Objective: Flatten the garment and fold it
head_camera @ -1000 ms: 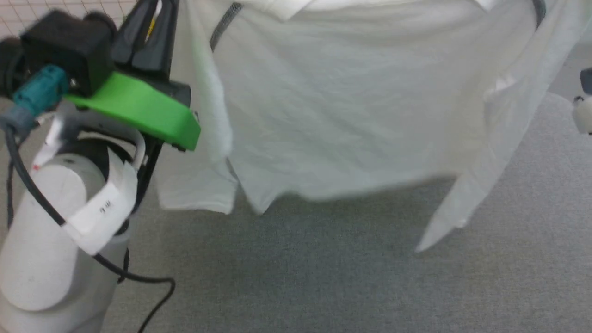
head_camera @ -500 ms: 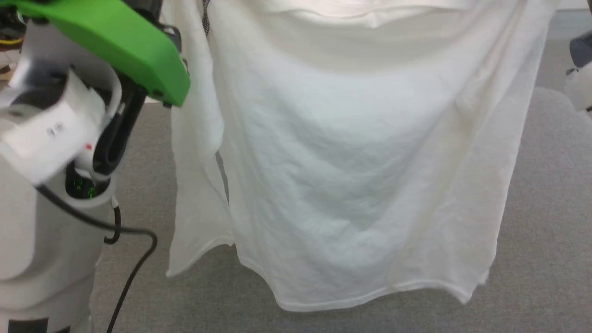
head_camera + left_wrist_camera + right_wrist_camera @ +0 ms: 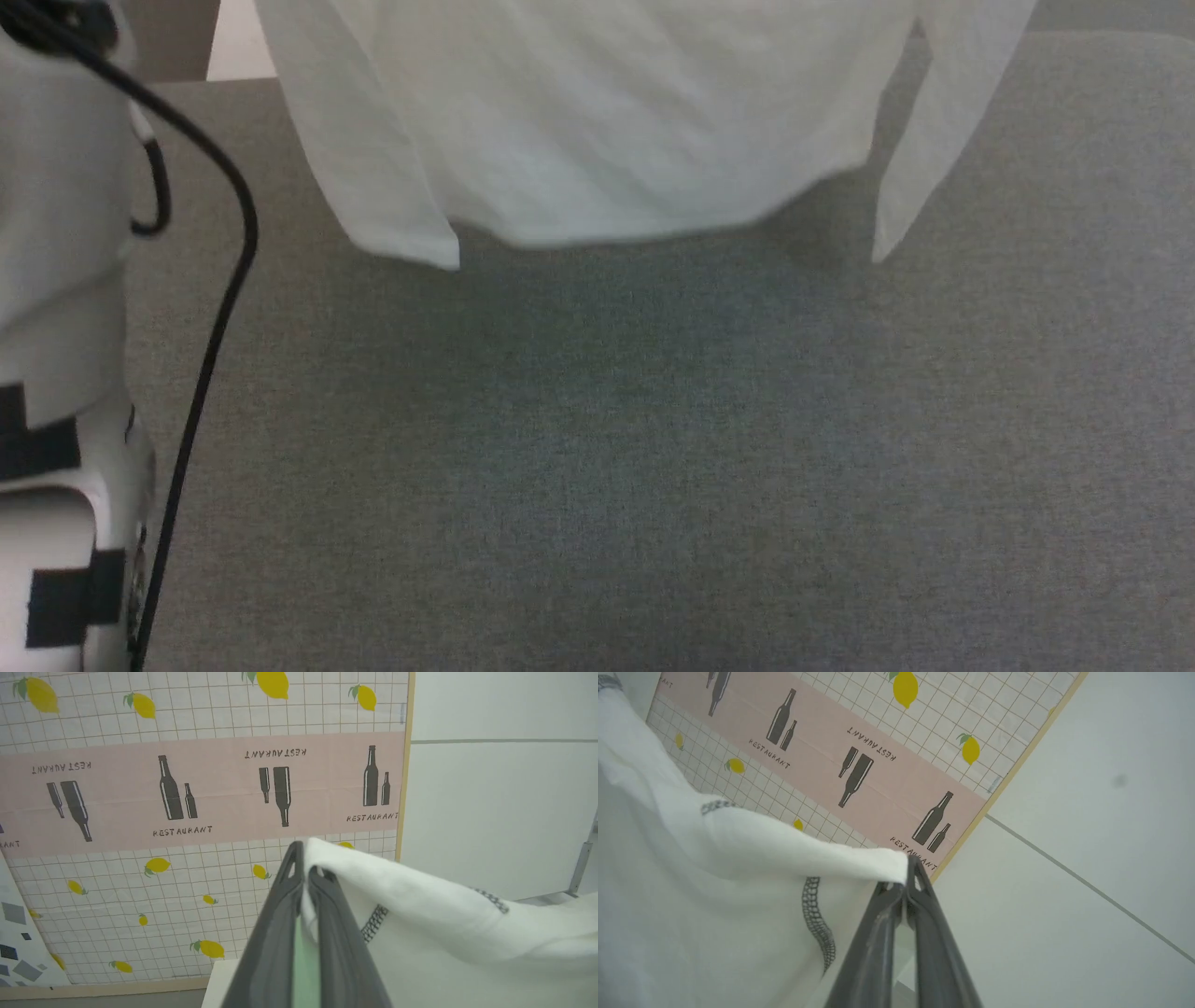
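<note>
Shirt [image 3: 597, 121] hangs, pinched at its shoulders.
Left gripper [image 3: 306, 870] and right gripper [image 3: 909, 884] clamp it; thin, limp cloth, likely light.

My garment [image 3: 607, 121] hangs above the far side of the grey bench [image 3: 653, 467], its hem and both sleeves dangling loose. My pale arm [image 3: 56, 233] and its black cable [image 3: 210, 355] stand along the bench's left edge.

Open grey surface [image 3: 653, 448] spreads below the hanging garment [image 3: 597, 121], whose hem and sleeves curtain the far side; a black cable [image 3: 219, 308] and pale arm [image 3: 56, 233] crowd the left edge
</note>
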`<state>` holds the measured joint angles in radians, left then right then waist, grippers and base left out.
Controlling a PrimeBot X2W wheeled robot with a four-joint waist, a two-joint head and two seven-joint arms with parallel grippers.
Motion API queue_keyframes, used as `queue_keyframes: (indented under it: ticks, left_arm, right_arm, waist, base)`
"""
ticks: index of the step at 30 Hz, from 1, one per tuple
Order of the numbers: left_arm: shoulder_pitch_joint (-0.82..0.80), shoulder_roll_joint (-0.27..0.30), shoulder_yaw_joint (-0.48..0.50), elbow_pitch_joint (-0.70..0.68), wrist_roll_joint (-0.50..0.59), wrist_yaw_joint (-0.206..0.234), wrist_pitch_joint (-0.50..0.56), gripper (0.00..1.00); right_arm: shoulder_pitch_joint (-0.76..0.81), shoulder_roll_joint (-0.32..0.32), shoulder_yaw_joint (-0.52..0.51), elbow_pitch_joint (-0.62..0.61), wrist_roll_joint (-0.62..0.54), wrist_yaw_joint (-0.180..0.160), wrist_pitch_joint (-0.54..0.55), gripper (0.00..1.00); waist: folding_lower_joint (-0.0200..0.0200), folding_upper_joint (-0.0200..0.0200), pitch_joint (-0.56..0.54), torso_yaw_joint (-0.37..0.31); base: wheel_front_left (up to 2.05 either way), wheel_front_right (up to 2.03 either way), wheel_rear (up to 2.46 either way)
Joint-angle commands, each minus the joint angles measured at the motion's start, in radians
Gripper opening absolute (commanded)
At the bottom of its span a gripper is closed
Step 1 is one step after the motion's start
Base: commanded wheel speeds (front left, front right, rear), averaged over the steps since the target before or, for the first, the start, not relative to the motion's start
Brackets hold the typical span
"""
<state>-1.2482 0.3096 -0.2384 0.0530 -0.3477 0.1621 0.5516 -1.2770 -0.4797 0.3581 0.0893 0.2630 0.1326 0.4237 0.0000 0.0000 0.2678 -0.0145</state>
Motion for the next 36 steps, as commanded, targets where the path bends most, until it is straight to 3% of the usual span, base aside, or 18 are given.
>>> queue_keyframes:
  ticks: [1,7,12,15,21,29,36]
  left_arm:
    - [-0.065,-0.016,0.005,0.032,0.02,0.019,-0.033,0.0]
    - [-0.241,-0.059,0.022,0.197,0.092,0.089,-0.214,0.0]
    - [-0.286,-0.069,0.019,0.293,0.129,0.107,-0.382,0.0]
    - [-0.27,-0.072,0.01,0.341,0.132,0.09,-0.488,0.0]
    - [-0.202,-0.061,-0.012,0.404,0.11,0.02,-0.587,0.0]
    - [-0.019,-0.029,-0.069,0.275,0.085,-0.063,-0.589,0.0]
    - [0.317,0.014,-0.127,-0.021,0.07,-0.041,-0.495,0.0]
  right_arm:
    - [-0.062,0.004,0.011,0.039,-0.019,-0.002,-0.021,0.0]
    - [-0.271,0.015,0.06,0.233,-0.124,-0.002,-0.127,0.0]
    - [-0.352,0.005,0.102,0.355,-0.195,-0.002,-0.218,0.0]
    - [-0.356,0.0,0.115,0.42,-0.226,-0.002,-0.278,0.0]
    - [-0.307,-0.017,0.152,0.485,-0.202,-0.002,-0.358,0.0]
    - [-0.168,-0.11,0.19,0.354,-0.06,-0.002,-0.41,0.0]
    - [0.141,-0.209,0.104,0.102,0.039,-0.002,-0.372,0.0]
  waist:
    - [0.0,0.0,0.152,0.003]
    - [0.0,0.0,0.272,0.033]
    - [0.0,0.0,0.336,0.057]
    - [0.0,0.0,0.364,0.067]
    - [0.0,0.0,0.398,0.074]
    - [0.0,0.0,0.344,0.07]
    - [0.0,0.0,0.224,0.052]
  base:
    - [0.0,0.0,0.0]
    - [0.0,0.0,0.0]
    - [0.0,0.0,0.0]
    - [0.0,0.0,0.0]
    - [0.0,0.0,0.0]
    - [0.0,0.0,0.0]
    - [0.0,0.0,0.0]
